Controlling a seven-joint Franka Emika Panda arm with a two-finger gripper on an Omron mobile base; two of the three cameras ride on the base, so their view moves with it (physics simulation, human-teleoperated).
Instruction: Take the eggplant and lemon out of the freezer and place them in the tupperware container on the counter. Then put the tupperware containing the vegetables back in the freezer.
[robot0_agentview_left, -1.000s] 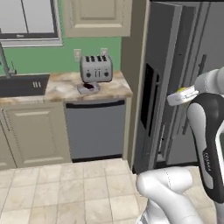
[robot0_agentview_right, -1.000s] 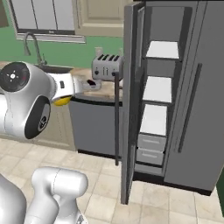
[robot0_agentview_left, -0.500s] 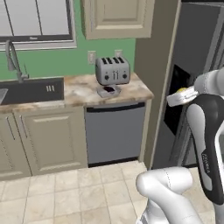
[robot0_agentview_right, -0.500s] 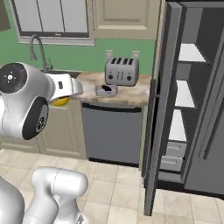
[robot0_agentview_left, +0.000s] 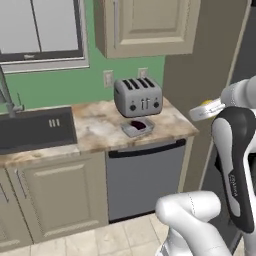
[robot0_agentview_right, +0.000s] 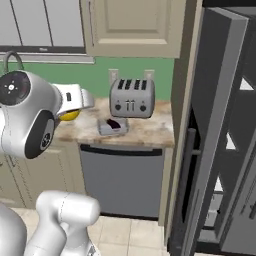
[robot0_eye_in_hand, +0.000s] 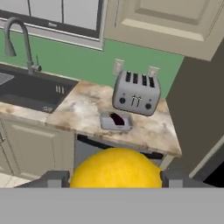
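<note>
My gripper (robot0_eye_in_hand: 114, 179) is shut on the lemon (robot0_eye_in_hand: 116, 168), a bright yellow ball that sits between the two fingertips. From the base, the lemon (robot0_agentview_left: 206, 104) (robot0_agentview_right: 69, 116) hangs in the air in front of the counter (robot0_agentview_left: 100, 125), well short of it. The tupperware container (robot0_agentview_left: 137, 127) (robot0_agentview_right: 112, 126) (robot0_eye_in_hand: 116, 120) rests on the counter just before the toaster. Inside it lies the dark eggplant (robot0_agentview_left: 137, 124) (robot0_agentview_right: 114, 123) (robot0_eye_in_hand: 117, 118). The freezer (robot0_agentview_right: 215, 125) stands open at the right, its white shelves (robot0_agentview_right: 245, 85) showing.
A silver four-slot toaster (robot0_agentview_left: 138, 96) (robot0_eye_in_hand: 135, 92) stands behind the container. A dark sink (robot0_agentview_left: 35, 130) with a faucet (robot0_eye_in_hand: 19, 39) lies to the left. A grey dishwasher front (robot0_agentview_left: 145, 175) sits under the counter. The open freezer door edge (robot0_agentview_right: 192, 150) juts out on the right.
The whole scene has slid right and grown as the base moved toward the counter. The lemon stays in my gripper.
</note>
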